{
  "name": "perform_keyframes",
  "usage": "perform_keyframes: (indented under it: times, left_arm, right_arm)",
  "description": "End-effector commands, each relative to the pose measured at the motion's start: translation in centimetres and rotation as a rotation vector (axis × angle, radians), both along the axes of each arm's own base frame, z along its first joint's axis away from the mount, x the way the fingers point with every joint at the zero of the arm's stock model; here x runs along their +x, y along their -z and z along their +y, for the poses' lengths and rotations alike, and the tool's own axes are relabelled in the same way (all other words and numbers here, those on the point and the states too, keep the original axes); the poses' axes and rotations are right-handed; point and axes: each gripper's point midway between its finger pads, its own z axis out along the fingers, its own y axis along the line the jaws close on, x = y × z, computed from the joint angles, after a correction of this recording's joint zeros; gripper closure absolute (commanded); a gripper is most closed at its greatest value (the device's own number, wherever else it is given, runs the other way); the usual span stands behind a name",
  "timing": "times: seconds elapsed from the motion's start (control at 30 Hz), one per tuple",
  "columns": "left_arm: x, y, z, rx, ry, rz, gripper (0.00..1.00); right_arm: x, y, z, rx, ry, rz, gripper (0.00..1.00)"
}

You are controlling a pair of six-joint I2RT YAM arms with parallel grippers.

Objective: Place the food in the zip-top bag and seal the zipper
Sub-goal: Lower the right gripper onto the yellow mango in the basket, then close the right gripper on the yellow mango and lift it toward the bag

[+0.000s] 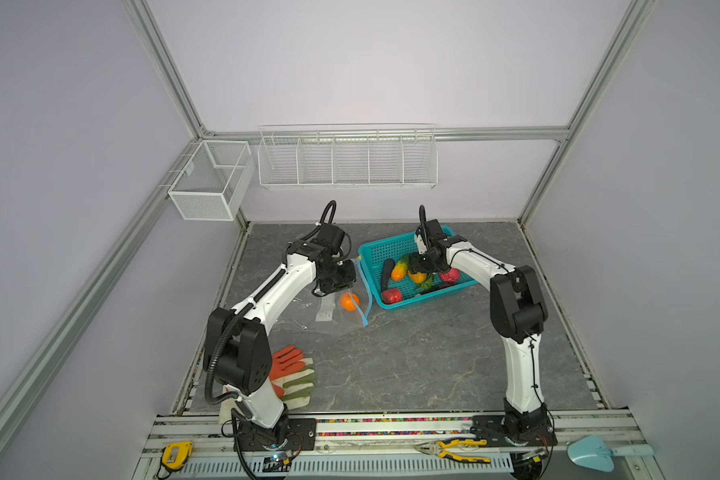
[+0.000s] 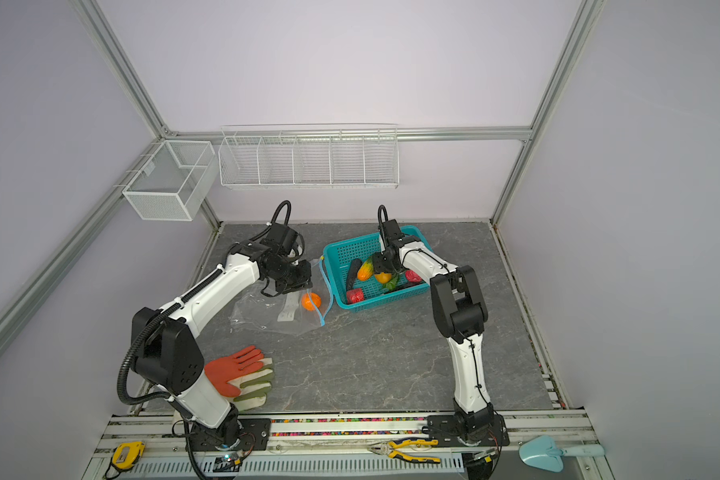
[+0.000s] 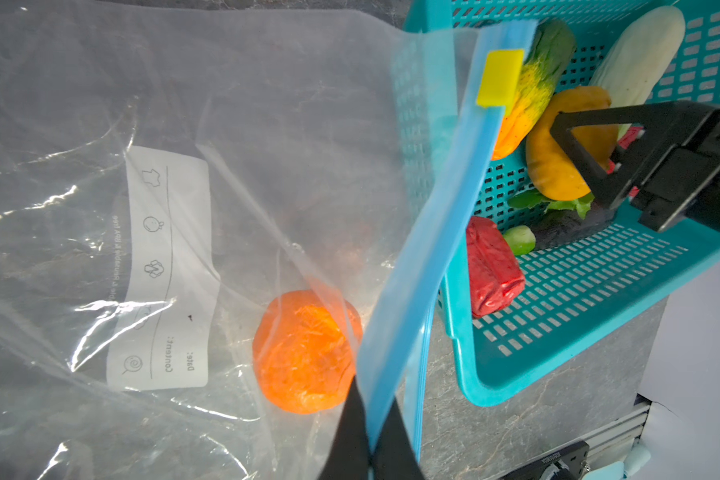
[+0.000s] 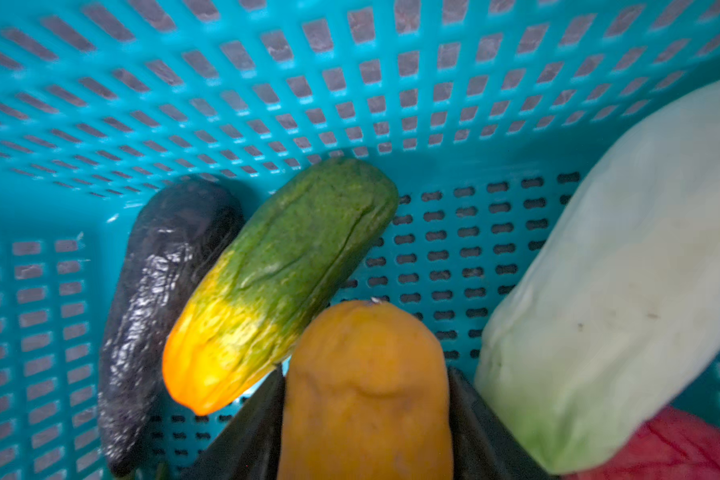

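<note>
Fingers [image 3: 341, 449] of left gripper [image 3: 371, 415], cropped in its wrist view, clench light-blue zipper strip [image 3: 433, 232]; right gripper [image 4: 366, 374], at three o'clock, flanks yellow-brown toy fruit [image 4: 366, 419], hold unclear.

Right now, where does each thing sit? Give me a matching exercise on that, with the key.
1 orange fruit
2 yellow-orange piece
3 blue zipper strip
4 work gloves

A pinched in the left gripper
B inside the clear bag
C lying on the table near its front edge
D in the teal basket, straddled by the right gripper

Pairs: 1-B, 2-D, 3-A, 4-C
</note>
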Motion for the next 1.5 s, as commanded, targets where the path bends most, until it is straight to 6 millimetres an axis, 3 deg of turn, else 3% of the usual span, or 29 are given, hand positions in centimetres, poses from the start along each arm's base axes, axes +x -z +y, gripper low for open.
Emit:
perform_keyframes:
  times: [0.0,0.33,0.47,0.77,1.0,1.33,1.47]
  left_arm:
    - [0.3,-0.5,-0.1,-0.014,0.012,-0.008,1.0]
    - [0.5,-0.4,-0.4,-0.027,0.007,-0.005,1.0]
    - [0.6,-0.7,-0.4,-0.029,0.002,-0.008,1.0]
    - [0.3,-0.2,-0.4,-0.038,-0.006,0.005,1.0]
    - [0.8,-0.8,-0.7,-0.039,-0.001,-0.004,1.0]
    - [1.1,-1.6,-0.8,-0.05,-0.005,-0.017,1.0]
    - [1.0,-1.7,-0.8,-0.051,-0.009,-0.019,1.0]
  right_arm:
    - [0.0,-3.6,-0.1,0.057,0.015,-0.064,0.4]
    - [-1.1,-6.1,0.0,0.127,0.019,-0.106,0.4]
    - [-1.4,-5.8,-0.3,0.133,0.027,-0.103,0.4]
    - [-1.5,-5.8,2.1,0.318,0.005,-0.066,0.4]
    - [-1.7,-7.8,2.9,0.422,0.001,-0.106,0.4]
    - [-4.3,-10.1,4.3,0.529,-0.02,-0.14,0.41]
    - [-6.0,-11.4,6.7,0.603,-0.062,-0.159,0.41]
